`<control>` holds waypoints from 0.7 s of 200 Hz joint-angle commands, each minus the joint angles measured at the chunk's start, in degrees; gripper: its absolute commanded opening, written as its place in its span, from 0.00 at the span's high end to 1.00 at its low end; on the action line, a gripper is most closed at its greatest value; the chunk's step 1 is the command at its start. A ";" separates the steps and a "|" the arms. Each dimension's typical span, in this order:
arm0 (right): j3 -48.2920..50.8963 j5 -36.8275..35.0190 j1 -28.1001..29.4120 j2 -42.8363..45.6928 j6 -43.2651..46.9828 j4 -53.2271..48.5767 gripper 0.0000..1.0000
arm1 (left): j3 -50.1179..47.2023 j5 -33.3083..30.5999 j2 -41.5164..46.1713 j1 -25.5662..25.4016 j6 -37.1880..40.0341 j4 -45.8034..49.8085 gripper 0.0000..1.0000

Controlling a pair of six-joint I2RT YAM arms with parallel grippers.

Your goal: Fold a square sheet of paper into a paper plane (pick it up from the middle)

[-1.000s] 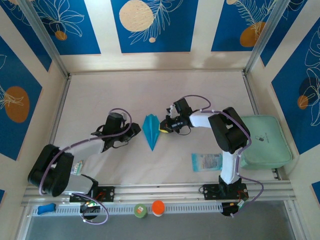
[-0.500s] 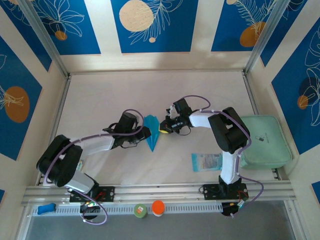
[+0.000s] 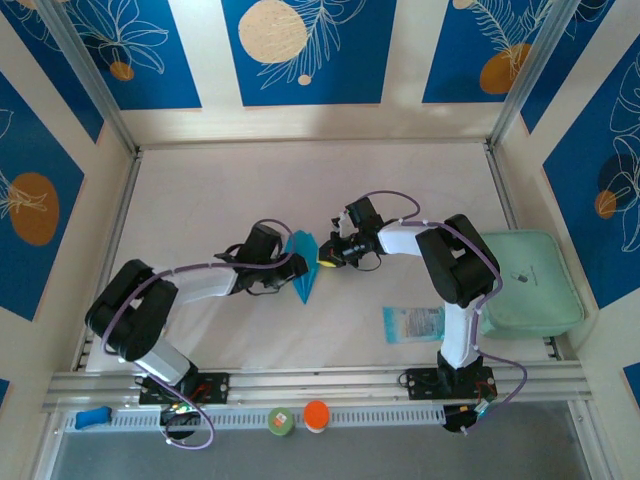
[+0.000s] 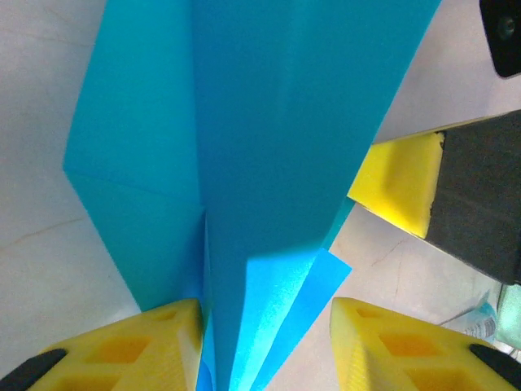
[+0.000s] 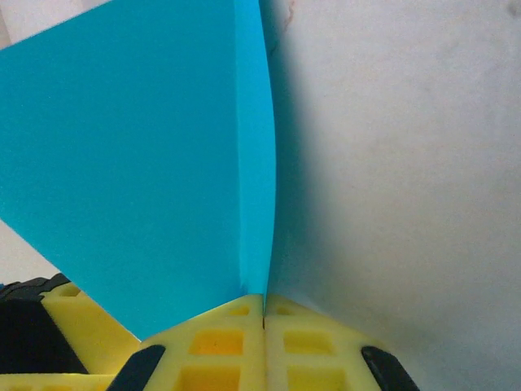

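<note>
The cyan sheet of paper, folded into a kite-shaped paper plane (image 3: 302, 258), lies mid-table with its sharp tip toward the near edge. My right gripper (image 3: 326, 256) is at its right side. In the right wrist view the yellow jaws (image 5: 263, 300) are shut on the edge of the paper plane (image 5: 138, 163). My left gripper (image 3: 289, 268) is at the plane's left side. Its yellow fingers (image 4: 122, 350) stand apart around the folded layers of the paper plane (image 4: 260, 147). The paper lies against the left finger, with a gap to the right one, so the left gripper (image 4: 267, 326) is open.
A pale printed packet (image 3: 413, 323) lies near the right arm's base. A mint-green bin (image 3: 530, 283) sits at the right wall. An orange cap (image 3: 316, 414) and a green one (image 3: 280, 420) sit on the front rail. Blue patterned walls enclose the table.
My left arm swung right, up to the paper plane, and its jaws now straddle the folds and stand a little wider. The right arm and the plane have stayed put.
</note>
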State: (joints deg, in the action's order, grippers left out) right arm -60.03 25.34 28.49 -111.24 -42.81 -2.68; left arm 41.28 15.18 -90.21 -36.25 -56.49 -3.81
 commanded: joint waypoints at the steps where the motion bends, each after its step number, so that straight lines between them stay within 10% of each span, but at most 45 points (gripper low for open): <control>1: -1.94 2.15 0.32 -0.47 0.71 -1.55 1.00 | 1.93 1.74 -0.84 -1.00 1.53 -0.18 0.55; 140: -2.32 2.69 0.30 -0.62 0.08 -1.95 1.00 | 15.87 -7.35 -8.04 -5.88 14.47 21.09 0.55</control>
State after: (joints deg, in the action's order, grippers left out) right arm -61.06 25.98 28.49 -111.24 -42.83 -3.49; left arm 54.76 9.61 -96.55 -41.06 -45.41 12.23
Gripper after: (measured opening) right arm 0.042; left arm 0.456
